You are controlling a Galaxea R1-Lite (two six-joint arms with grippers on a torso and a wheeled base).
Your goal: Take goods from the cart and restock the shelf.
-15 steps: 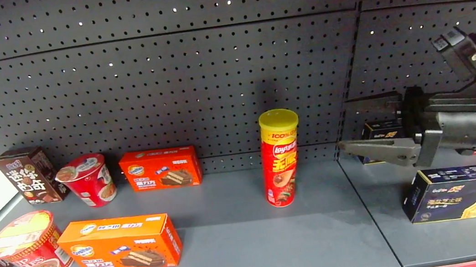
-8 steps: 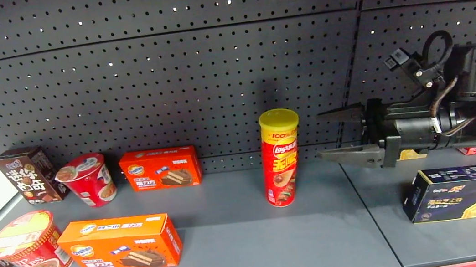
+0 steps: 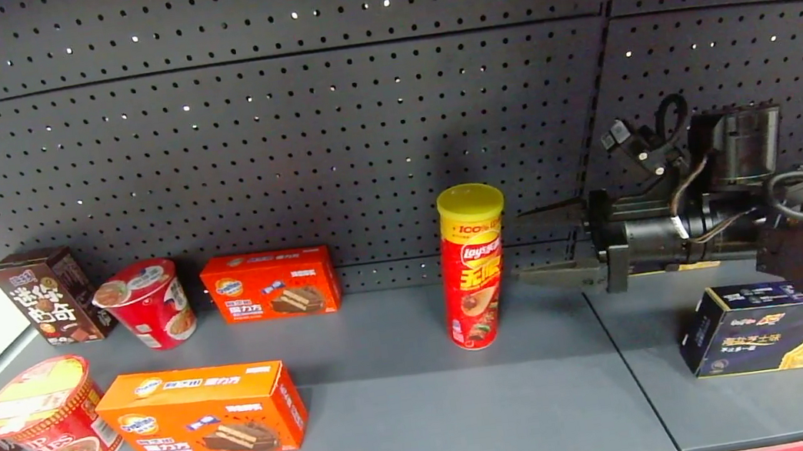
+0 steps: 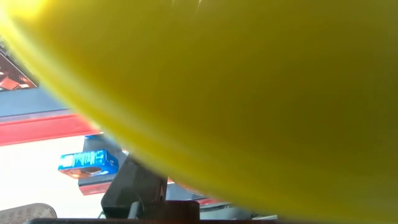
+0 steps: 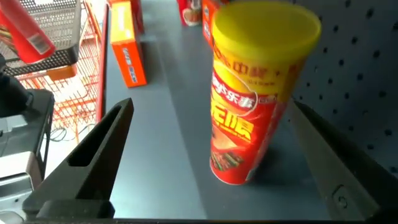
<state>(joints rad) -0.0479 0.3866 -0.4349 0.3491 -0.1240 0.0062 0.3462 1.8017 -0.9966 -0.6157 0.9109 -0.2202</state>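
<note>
Right gripper has swung left along the shelf toward the chip can | jaws spread wide, holding nothing, tips just beside the can | can upright near the pegboard

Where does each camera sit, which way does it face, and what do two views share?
Head view: on the head, facing forward and down at the shelf; right gripper open beside the chip can.
Left wrist view: on the left wrist; a yellow surface very close, a blue box beyond.
Right wrist view: on the right wrist, facing along its fingers at the can.
Shared: head and right wrist both show the can.
</note>
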